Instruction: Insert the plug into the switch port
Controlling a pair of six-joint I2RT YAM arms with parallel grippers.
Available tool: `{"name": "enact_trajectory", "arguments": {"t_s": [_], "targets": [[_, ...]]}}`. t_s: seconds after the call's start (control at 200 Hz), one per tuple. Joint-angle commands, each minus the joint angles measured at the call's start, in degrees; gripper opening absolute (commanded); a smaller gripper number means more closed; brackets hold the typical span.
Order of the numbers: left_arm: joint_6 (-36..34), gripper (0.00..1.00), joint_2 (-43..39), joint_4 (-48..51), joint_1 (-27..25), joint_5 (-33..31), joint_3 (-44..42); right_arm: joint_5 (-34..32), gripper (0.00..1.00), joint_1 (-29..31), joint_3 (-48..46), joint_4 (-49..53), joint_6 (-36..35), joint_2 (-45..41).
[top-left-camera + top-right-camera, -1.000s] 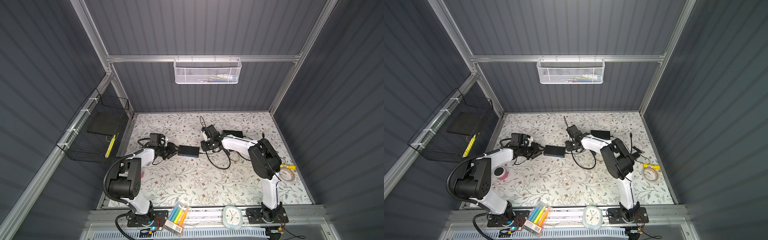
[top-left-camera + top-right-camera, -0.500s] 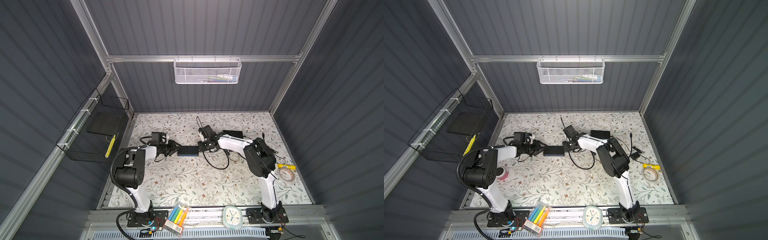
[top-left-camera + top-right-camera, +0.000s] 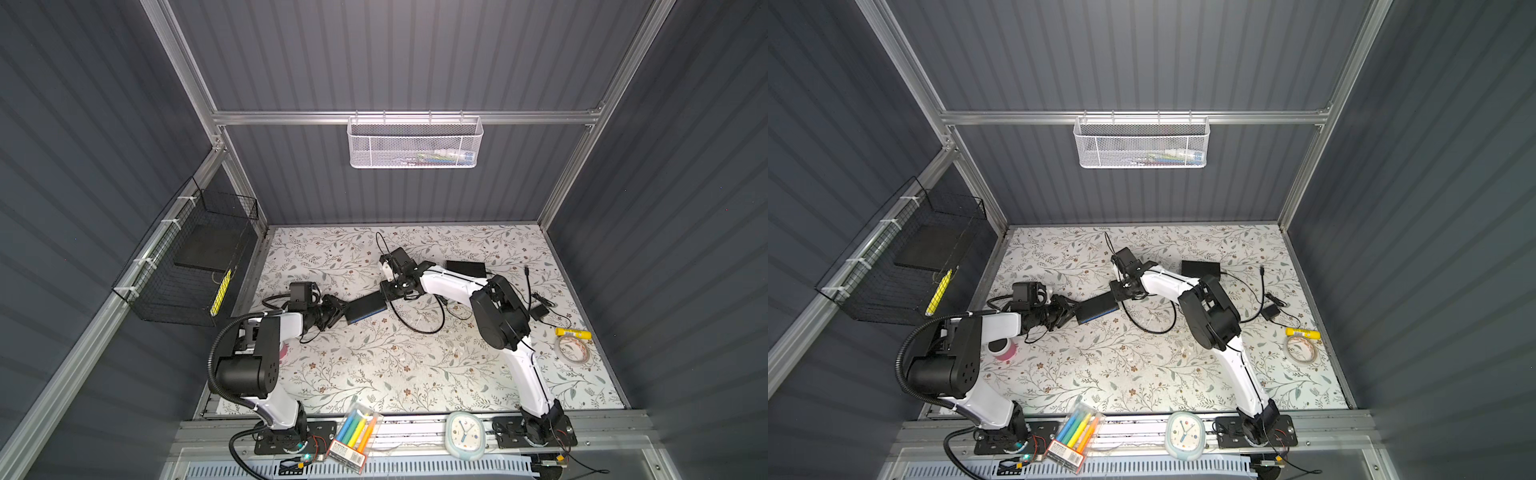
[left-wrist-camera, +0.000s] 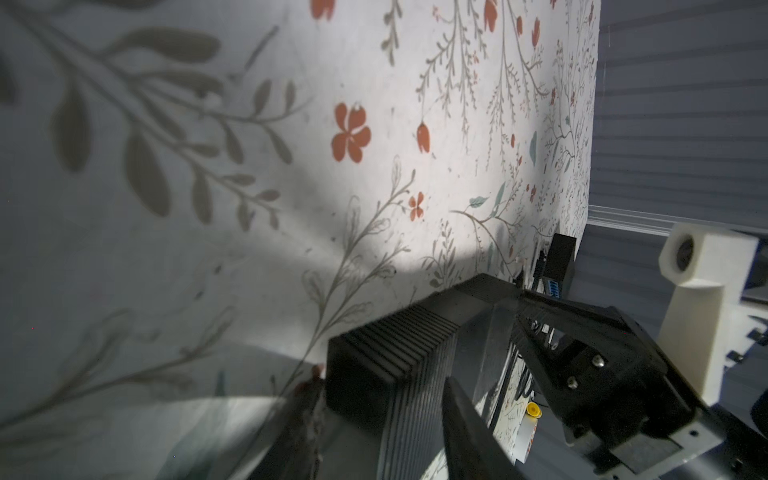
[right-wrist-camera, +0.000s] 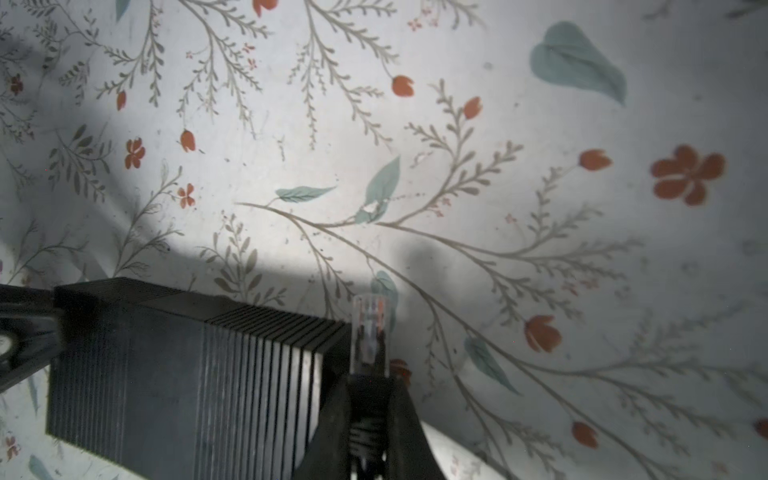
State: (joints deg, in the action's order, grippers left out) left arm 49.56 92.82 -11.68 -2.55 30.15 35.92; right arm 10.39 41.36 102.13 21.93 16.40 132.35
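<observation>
Pinches the plug (image 5: pixel 370 328) in the right gripper (image 5: pixel 370 386), jaws shut on the black boot just behind the clear tip. Clamps one short end of the switch (image 4: pixel 386 374) with the left gripper (image 4: pixel 380 384), a finger down each side, looks closed on it rather than open around it. Sits the switch between the centre and left edge of the tabletop (image 3: pixel 415 374), angled, with a blue strip along the long side toward the front edge, probably the port face. Holds the plug tip just beside the corner of the switch's other short end, alongside the ribbed casing; touching or not, cannot tell. Not in any port. Trails the black cable (image 3: pixel 415 326) in a loop toward the tabletop centre. Progress, judged: both grasps made, plug brought up to the switch. Left to do: swing the tip round to the port side, line up, push home. No port in the right wrist view, so alignment hard to rate. Containers: white mesh basket (image 3: pixel 374 149) on the back-wall rail, a few thin pen- or tube-like things in one half, too small to name; black wire basket (image 3: pixel 166 299) on the left wall, holding a dark flat slab and a yellow stick-like item at a front corner; clear case (image 3: pixel 347 451) on the front rail beyond the tabletop's front edge, coloured markers inside.
</observation>
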Motion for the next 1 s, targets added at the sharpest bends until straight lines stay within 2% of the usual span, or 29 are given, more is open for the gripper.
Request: {"name": "enact_trajectory", "arguments": {"t_s": [0.0, 0.17, 0.29, 0.405, 0.61, 0.79, 0.996], "targets": [[4.4, 0.44, -2.23, -1.7, 0.9, -0.99, -2.51, 5.5, 0.03, 2.22, 3.98, 2.08, -2.71, 1.82], [4.05, 0.44, -9.86, 5.0, 2.95, -3.33, -2.6, 4.35, 0.03, 2.26, 4.14, 1.92, -7.72, 0.09], [-2.21, 0.45, -16.75, 16.84, 3.4, -7.83, 2.04, 2.45, 0.03, 1.71, 3.74, 3.61, -12.41, -1.97], [-8.92, 0.45, -19.5, 24.87, 3.94, -10.43, 8.4, -0.56, 0.02, 1.63, 0.86, 3.85, -16.32, -5.49], [-16.85, 0.45, -10.77, 28.74, 3.89, -5.35, 17.65, -4.49, 0.02, 2.34, -9.52, 1.11, -19.14, -13.78], [-17.83, 0.43, -3.42, 26.11, 3.65, -2.45, 20.38, -7.8, 0.01, 6.59, -17.59, -1.19, -19.28, -18.82], [-18.89, 0.41, 2.24, 25.68, 1.97, -5.49, 21.54, -9.22, 0.01, 10.76, -19.16, -1.28, -16.25, -16.89]]}}
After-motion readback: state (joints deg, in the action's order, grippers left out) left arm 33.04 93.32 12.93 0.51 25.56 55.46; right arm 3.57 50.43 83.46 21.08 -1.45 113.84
